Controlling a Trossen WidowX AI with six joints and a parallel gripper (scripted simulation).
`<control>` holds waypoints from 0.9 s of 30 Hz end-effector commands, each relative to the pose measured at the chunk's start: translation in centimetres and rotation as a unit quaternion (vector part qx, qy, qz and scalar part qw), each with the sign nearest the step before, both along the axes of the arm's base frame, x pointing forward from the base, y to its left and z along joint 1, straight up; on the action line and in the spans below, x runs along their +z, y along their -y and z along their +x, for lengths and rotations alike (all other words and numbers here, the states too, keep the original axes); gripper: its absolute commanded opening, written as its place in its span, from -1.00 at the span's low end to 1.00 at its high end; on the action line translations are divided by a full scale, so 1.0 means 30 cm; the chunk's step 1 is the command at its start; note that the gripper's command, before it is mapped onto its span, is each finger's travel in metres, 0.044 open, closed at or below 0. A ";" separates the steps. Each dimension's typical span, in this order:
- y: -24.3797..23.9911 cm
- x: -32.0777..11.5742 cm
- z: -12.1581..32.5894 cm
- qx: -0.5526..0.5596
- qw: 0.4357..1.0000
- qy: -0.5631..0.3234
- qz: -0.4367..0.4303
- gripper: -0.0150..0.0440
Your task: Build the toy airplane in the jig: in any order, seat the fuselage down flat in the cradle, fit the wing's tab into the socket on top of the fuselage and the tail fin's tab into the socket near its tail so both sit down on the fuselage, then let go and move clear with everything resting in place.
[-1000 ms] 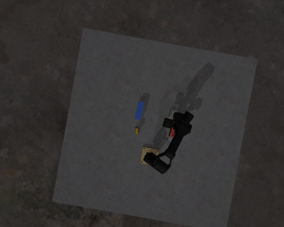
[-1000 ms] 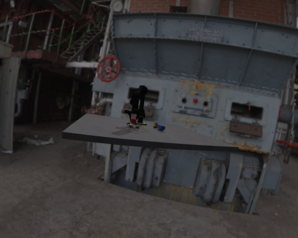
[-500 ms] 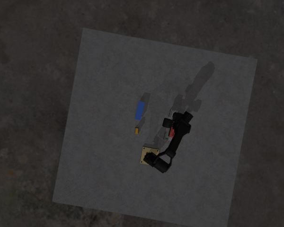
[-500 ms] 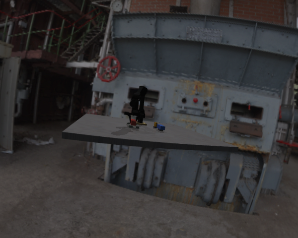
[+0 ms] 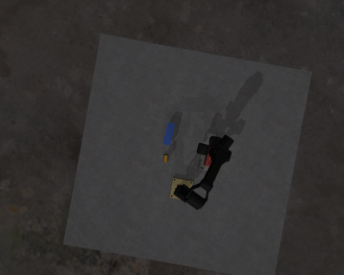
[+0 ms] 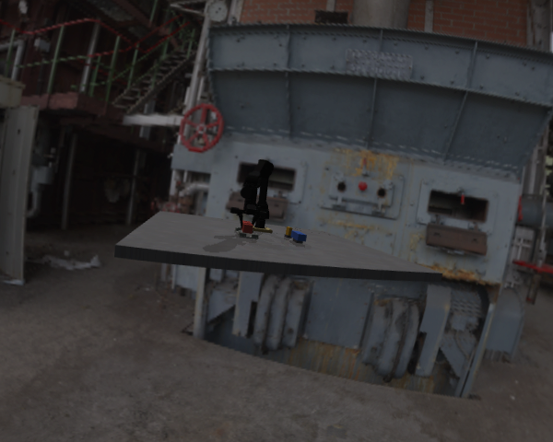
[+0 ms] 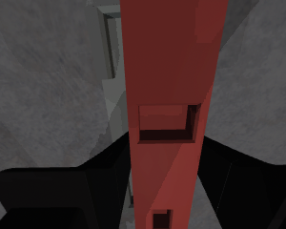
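Observation:
The red fuselage (image 5: 207,160) (image 6: 247,226) (image 7: 172,62) is level, with its two sockets facing up. My gripper (image 5: 214,145) (image 7: 158,134) is shut on the fuselage, one finger against each side near the larger socket. The grey cradle (image 6: 248,236) (image 7: 97,48) is under the fuselage. In the wrist view it shows only past the fuselage's left side. The frames do not show whether the fuselage is flat in it. The blue wing (image 5: 168,133) (image 6: 298,236) and the small orange tail fin (image 5: 165,158) (image 6: 288,232) stand apart on the table.
The arm's yellow base plate (image 5: 181,181) is close to the cradle's tail end. The arm covers the cradle's right side in the top view. The wing and fin are to the left of the cradle there, on the grey table (image 5: 121,177).

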State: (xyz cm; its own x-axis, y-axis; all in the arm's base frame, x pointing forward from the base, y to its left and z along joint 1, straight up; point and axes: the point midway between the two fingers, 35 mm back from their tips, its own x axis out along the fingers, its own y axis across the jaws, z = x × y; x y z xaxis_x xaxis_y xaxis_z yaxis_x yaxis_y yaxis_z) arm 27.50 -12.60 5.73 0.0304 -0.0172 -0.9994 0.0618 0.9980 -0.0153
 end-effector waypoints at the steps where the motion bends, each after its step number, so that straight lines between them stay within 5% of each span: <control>1: 0.000 0.001 0.001 0.000 1.000 0.000 0.000 0.51; 7: 0.000 0.001 0.001 0.000 1.000 0.000 0.000 1.00; 14: 0.001 0.009 0.002 0.000 1.000 0.000 0.000 1.00; 21: -0.001 0.322 -0.004 0.002 1.000 0.000 0.001 1.00; 27: 0.001 0.356 0.000 0.002 1.000 0.000 0.001 1.00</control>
State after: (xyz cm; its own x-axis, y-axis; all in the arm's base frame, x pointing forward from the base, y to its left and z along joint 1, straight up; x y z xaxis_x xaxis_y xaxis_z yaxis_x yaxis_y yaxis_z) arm 27.61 -12.71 16.23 0.0487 -0.0261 -0.9985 0.0630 0.9977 -0.0230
